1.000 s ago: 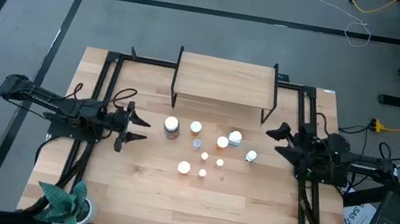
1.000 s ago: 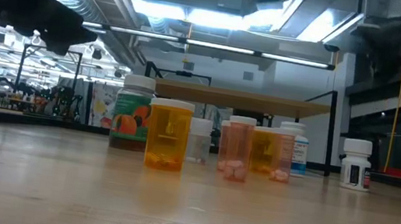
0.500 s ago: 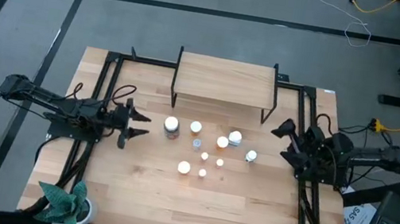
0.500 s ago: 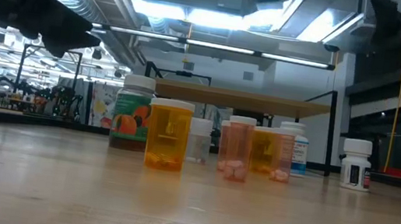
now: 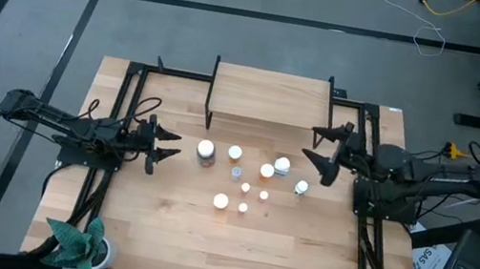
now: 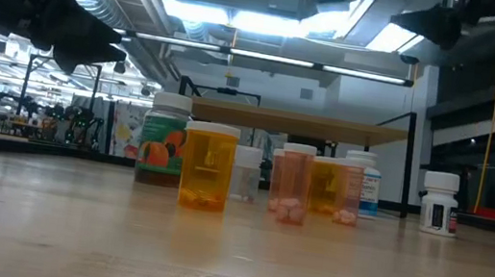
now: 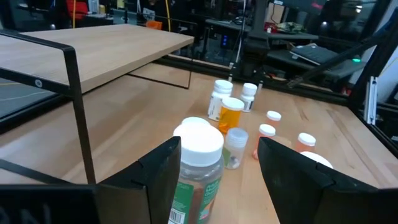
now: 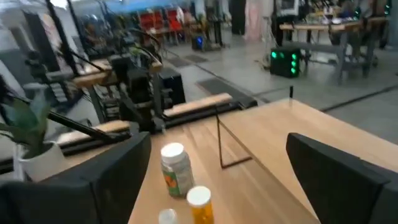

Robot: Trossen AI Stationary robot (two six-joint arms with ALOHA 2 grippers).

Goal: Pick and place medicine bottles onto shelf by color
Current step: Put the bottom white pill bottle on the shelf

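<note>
Several white-capped medicine bottles stand on their bases in a loose cluster on the table before the shelf (image 5: 271,96). A large dark green bottle (image 5: 206,152) stands at the cluster's left, a white one (image 5: 301,188) at its right, and orange ones (image 6: 206,179) between them. My left gripper (image 5: 170,148) is open, just left of the green bottle (image 7: 198,168), which stands ahead between its fingers, apart from them. My right gripper (image 5: 316,151) is open, above the table, right of the cluster near the shelf's right front leg. It also shows in the low view (image 6: 429,23).
Black frame rails (image 5: 124,106) run along both sides of the table. A small plant (image 5: 78,239) stands at the near left corner. The shelf's thin black legs (image 5: 326,129) stand just behind the bottles. Bare tabletop (image 5: 231,249) lies near the front edge.
My right gripper has risen and gone toward the table's left and far edge, from beside the right rail toward the bottle cluster and the shelf's right leg. The bottles have stayed in place.
</note>
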